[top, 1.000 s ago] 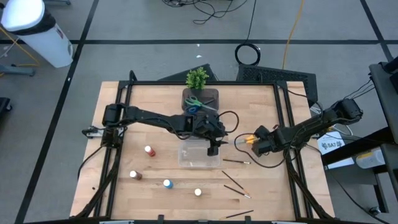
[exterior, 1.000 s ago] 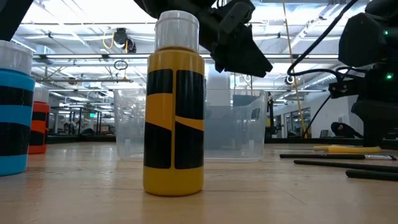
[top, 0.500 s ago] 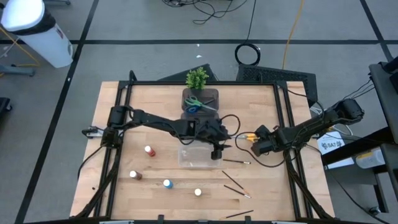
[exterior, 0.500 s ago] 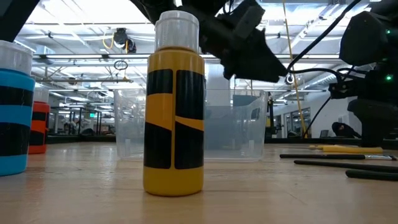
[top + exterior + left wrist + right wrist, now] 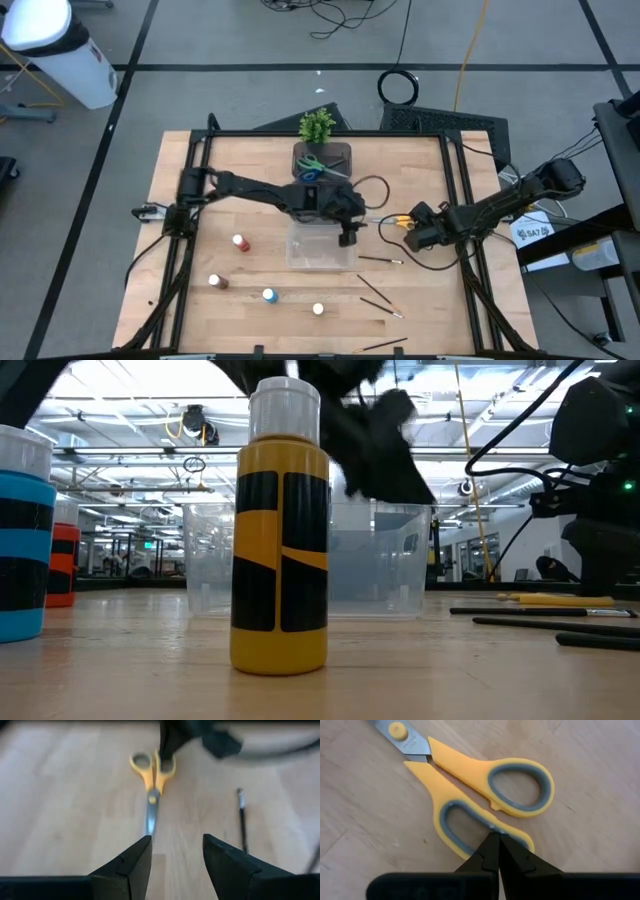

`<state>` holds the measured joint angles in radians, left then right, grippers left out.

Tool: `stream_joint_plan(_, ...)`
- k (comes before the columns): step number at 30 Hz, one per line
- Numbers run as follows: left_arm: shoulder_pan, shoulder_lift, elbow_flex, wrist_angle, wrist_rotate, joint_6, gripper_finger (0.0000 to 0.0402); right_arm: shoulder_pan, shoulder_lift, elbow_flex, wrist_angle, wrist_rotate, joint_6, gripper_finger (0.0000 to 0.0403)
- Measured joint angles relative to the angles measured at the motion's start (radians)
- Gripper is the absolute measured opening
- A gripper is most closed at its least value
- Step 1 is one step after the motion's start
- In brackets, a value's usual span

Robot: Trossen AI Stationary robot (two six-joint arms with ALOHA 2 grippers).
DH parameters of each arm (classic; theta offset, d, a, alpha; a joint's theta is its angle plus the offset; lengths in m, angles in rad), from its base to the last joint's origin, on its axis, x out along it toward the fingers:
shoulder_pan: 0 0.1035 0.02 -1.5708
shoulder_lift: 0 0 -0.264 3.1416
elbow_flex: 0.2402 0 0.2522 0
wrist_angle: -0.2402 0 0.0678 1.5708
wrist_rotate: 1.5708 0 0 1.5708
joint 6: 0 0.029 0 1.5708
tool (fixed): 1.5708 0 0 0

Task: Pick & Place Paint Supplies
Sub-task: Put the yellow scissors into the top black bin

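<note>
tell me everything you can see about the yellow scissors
The yellow scissors lie flat on the bare wooden table, blades shut. The handles are yellow plastic with grey-lined loops, and the metal blades meet at a yellow pivot. They sit near the table's right side, between the clear bin and the right arm. The right end effector is closed, its tips right at the edge of one handle loop. The left end effector is open and aimed at the blades from farther off.

Layout around the clear bin (image 5: pixel 321 249)

Behind the bin a dark bin (image 5: pixel 322 161) is set, a potted plant (image 5: pixel 317 125) behind that; four bottles (image 5: pixel 240 243) are spread to its left and front, brushes (image 5: pixel 380 260) and scissors (image 5: pixel 400 222) to its right.
</note>
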<state>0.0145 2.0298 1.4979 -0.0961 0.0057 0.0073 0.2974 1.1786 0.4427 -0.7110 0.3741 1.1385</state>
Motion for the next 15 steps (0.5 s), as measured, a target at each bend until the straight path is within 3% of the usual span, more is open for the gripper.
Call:
stream_joint_plan(6,-0.004,-0.232,-0.044,-0.136,0.020,0.021,0.0189,0.000,-0.040,-0.002,0.018,0.011,-0.029,0.0000)
stream_joint_plan(15,-0.021,-0.520,-0.285,-0.075,-0.004,0.010,0.0188,-0.002,-0.154,0.004,0.065,0.068,-0.105,0.0000)
